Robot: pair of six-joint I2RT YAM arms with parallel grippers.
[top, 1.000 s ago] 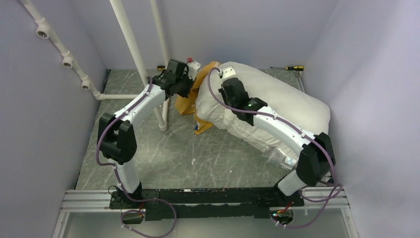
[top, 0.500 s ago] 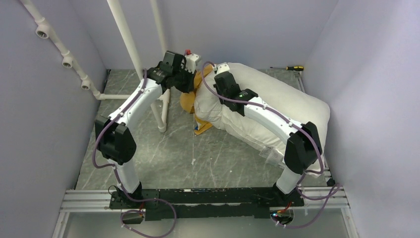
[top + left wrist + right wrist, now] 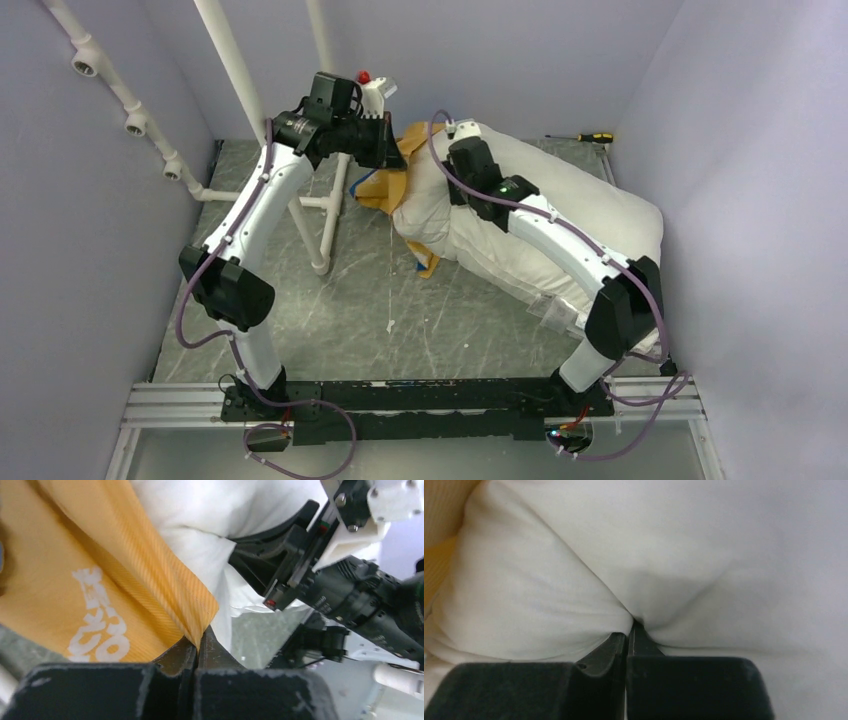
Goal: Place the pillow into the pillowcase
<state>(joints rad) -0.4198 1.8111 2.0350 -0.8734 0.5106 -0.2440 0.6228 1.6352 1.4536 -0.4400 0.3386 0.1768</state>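
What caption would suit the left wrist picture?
Left pincer shut on the orange pillowcase edge, white pillow alongside.

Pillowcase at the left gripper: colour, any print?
Yellow-orange with white lettering. The pillowcase, pinched in the left gripper, shows best in the left wrist view.

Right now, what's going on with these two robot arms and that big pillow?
The left gripper is pinched shut on an edge of the yellow-orange pillowcase, holding it up at one end of the white pillow. The right gripper is pinched shut on a fold of the pillow. Most of the pillow lies outside the case.
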